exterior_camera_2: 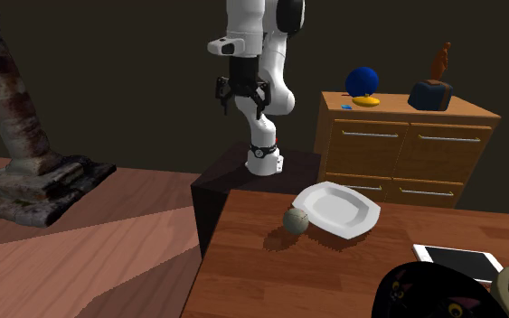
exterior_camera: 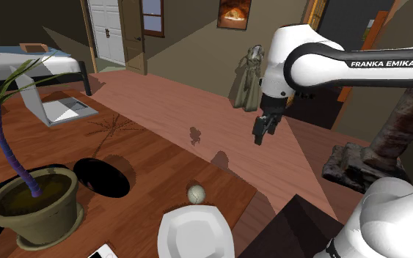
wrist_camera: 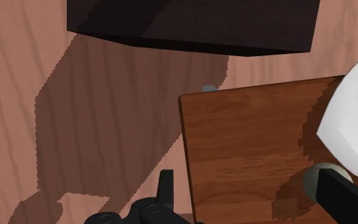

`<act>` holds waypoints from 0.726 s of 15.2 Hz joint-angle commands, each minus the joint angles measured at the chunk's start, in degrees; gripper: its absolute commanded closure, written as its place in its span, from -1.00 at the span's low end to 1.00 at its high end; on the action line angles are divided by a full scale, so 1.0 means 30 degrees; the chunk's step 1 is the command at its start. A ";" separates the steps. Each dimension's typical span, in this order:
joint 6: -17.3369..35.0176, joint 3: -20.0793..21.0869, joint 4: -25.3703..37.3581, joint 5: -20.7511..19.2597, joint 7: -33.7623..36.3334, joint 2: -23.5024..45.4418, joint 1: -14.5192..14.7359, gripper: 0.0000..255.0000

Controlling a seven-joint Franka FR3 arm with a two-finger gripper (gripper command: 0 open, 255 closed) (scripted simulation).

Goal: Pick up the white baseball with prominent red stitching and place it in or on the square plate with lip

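Greyish-white round baseball (exterior_camera_2: 296, 220) is sitting on brown wooden table (exterior_camera_2: 261, 275), just beside white square lipped plate (exterior_camera_2: 338, 208). All-black two-finger gripper (exterior_camera_2: 240, 93) is hanging high beyond the table's edge, fingers wide apart, holding nothing.

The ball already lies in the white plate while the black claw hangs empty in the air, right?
No: the ball lies on the table beside the plate, not in it, as the second exterior view shows. The claw does hang empty in the air.
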 commanded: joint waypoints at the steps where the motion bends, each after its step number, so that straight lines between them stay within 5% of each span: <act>1: 0.0969 0.0517 -0.0147 0.0284 0.0504 0.0890 0.0235 -1.00; 11: 0.5287 0.2766 0.0863 0.0619 0.2741 0.6678 0.1018 -1.00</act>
